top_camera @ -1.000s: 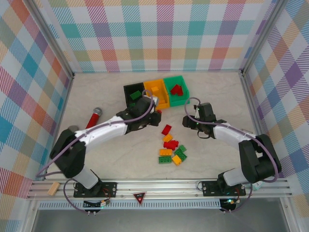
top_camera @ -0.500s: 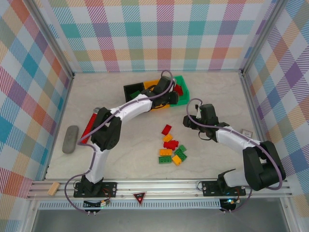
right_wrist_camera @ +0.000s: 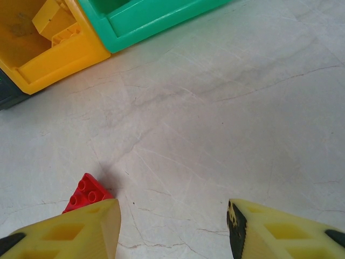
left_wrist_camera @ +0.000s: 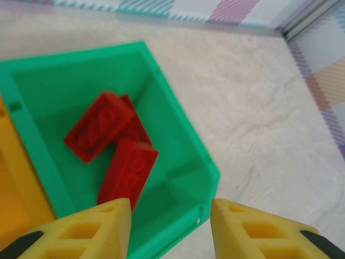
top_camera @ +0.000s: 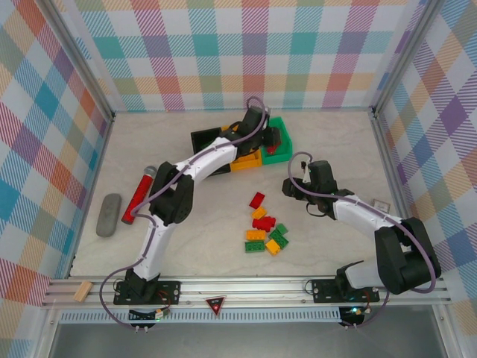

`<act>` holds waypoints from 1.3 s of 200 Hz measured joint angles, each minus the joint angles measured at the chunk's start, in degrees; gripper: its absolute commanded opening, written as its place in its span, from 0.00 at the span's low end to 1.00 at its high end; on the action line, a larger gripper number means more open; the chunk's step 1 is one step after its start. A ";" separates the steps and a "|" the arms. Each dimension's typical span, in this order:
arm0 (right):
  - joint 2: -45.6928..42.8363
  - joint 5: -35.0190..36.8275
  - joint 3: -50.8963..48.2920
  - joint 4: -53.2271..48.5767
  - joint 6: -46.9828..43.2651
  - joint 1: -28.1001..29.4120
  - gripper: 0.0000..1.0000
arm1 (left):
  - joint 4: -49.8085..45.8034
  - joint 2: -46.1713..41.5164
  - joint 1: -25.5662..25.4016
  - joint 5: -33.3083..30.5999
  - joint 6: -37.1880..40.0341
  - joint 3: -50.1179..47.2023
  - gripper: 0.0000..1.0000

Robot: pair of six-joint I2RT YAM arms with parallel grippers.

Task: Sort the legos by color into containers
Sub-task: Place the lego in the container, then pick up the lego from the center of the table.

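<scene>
– Several loose legos [top_camera: 262, 227] lie on the desk [top_camera: 130, 239], nearest the arm bases.
– And the right end effector [right_wrist_camera: 172, 229]?
– Just beyond them, low over the desk, jaws apart and empty, with a red brick [right_wrist_camera: 86, 194] beside one finger.
– And the left end effector [left_wrist_camera: 170, 229]?
– Farther back, above the green bin [left_wrist_camera: 180, 140], jaws apart, holding nothing. Red legos [left_wrist_camera: 110, 129] lie inside.

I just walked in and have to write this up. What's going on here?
Colour sorting is under way. The left claw is open above the green bin, where red bricks lie inside. The right claw is open over the table, with a red brick beside one of its fingers. A small heap of red, yellow and green bricks lies on the table, not yet sorted.
</scene>
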 measured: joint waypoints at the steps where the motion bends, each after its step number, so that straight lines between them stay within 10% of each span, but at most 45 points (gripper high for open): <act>1: 0.00 0.00 0.00 0.00 0.00 0.00 0.56 | 0.00 -0.11 0.00 0.02 -0.02 -0.26 0.43; 105: 1.75 -0.81 0.02 0.26 -0.09 0.00 0.56 | 7.37 -23.61 -1.22 2.34 -2.58 -35.54 0.39; 260: 3.91 -1.07 0.24 0.09 -0.24 0.00 0.58 | -16.79 -17.29 -8.41 1.88 4.90 -31.23 0.46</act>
